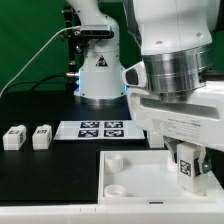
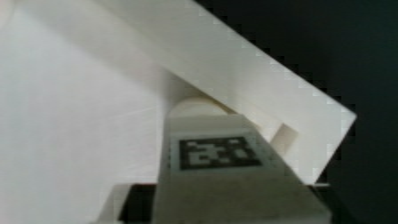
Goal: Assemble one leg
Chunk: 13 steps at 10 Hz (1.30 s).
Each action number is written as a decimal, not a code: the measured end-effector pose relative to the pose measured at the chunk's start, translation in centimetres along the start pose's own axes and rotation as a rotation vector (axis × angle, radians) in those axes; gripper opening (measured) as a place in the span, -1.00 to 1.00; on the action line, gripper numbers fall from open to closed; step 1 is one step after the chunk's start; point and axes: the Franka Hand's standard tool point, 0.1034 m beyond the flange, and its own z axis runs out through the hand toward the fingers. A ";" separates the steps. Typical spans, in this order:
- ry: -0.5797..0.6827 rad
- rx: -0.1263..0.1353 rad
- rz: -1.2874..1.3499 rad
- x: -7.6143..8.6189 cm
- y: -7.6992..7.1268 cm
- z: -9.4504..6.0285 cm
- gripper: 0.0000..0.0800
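My gripper [image 1: 186, 172] is shut on a leg [image 1: 185, 169], a small white post with a square marker tag, and holds it upright over the right part of the large white panel [image 1: 130, 172]. In the wrist view the leg [image 2: 217, 165] fills the middle between my dark fingers [image 2: 143, 202], and its far end meets the panel [image 2: 89, 100] near a corner; I cannot tell if it sits in a socket. Two more legs [image 1: 14, 137] [image 1: 41, 136] lie on the black table at the exterior view's left.
The marker board [image 1: 102, 129] lies flat behind the panel. The arm's white base [image 1: 98, 72] stands at the back. A round socket [image 1: 113, 160] shows in the panel's near-left corner. The table's white edge runs along the front.
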 end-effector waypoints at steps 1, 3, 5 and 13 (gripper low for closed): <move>0.000 0.012 0.141 0.0 -0.1 0.0 -0.27; 0.007 0.021 0.376 -0.7 -0.2 0.3 -0.27; 0.007 0.021 0.314 -0.7 -0.2 0.3 0.17; 0.016 -0.036 -0.549 -1.7 -0.2 -1.1 0.62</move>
